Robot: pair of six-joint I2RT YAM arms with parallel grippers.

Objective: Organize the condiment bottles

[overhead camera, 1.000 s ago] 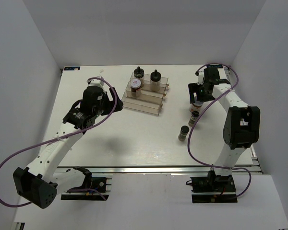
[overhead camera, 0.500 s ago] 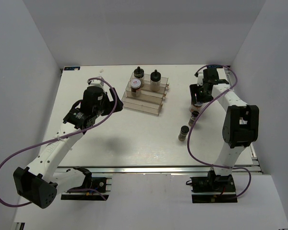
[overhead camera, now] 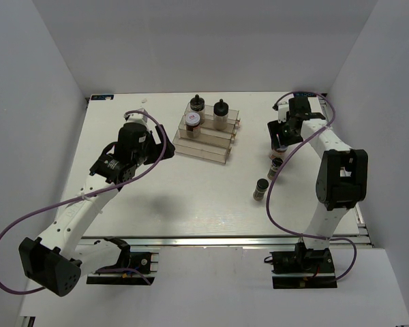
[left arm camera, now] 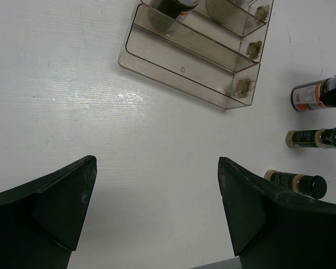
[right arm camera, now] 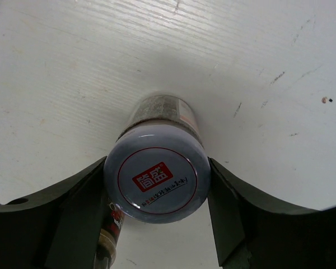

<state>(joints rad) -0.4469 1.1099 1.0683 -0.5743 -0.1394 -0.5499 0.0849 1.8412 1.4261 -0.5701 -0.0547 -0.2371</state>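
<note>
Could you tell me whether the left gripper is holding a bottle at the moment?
No, the left gripper is open, with only bare table showing between its fingers.

Between the fingers of the right claw, the jar hides most of its body under its lid; a slim shaker, beside one finger, runs off the bottom edge.

A robot test lab — a white counter boxed in by plain white walls, left arm and right arm bolted to a metal rail at its near edge, purple cables looping loose.
</note>
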